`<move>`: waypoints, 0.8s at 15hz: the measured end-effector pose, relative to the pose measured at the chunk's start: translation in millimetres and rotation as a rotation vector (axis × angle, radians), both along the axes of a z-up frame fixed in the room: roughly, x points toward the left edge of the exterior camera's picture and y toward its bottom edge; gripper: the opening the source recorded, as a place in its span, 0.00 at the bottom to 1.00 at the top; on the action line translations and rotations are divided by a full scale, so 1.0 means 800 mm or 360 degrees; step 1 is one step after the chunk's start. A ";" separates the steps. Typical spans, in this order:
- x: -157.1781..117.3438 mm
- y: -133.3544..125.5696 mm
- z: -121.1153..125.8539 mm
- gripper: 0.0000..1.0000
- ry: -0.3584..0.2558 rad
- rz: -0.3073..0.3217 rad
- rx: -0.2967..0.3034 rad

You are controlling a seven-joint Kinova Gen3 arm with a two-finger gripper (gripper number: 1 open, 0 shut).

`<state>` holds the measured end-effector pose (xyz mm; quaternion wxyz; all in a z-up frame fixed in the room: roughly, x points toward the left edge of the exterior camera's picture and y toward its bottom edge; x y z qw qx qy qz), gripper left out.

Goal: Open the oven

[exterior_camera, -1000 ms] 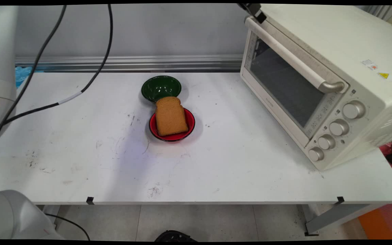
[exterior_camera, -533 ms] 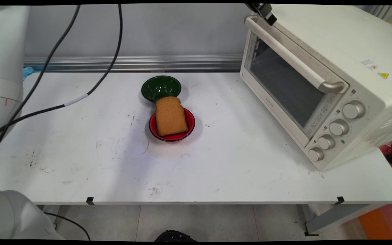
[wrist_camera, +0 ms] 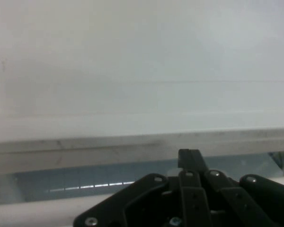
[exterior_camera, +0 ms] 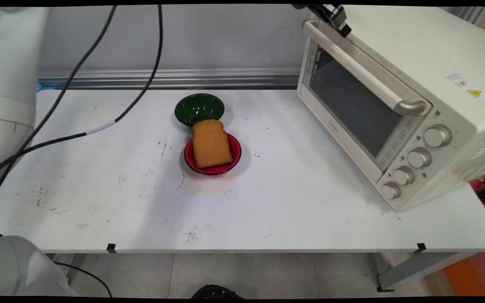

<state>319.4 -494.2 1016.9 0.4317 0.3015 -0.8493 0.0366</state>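
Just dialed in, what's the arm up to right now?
The gripper is at the top front edge of the oven, right by the far end of its door handle; the door looks shut. It holds nothing visible. Bread lies in a red bowl, a green bowl behind it.

From my remote seat: tool (exterior_camera: 338, 19) sits up at top edge, right over top-left corner of toaster oven (exterior_camera: 398, 101), just by far end of oven's door handle (exterior_camera: 362, 67). Can't make out how its fingers stand. Oven door closed, four knobs (exterior_camera: 413, 158) down its right front side. Mid-bench (exterior_camera: 99, 202): bread slice (exterior_camera: 211, 144) lying in red bowl (exterior_camera: 235, 156), overhanging far rim. Green bowl (exterior_camera: 198, 108) just behind, touching or nearly so, can't tell which. Black cables (exterior_camera: 99, 84) drape across bench's left side.
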 end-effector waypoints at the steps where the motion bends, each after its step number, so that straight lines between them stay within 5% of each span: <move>1: -0.003 -0.002 -0.003 0.00 0.0003 0.0006 0.0004; 12: -0.024 -0.008 -0.032 0.00 0.0024 0.0028 0.0057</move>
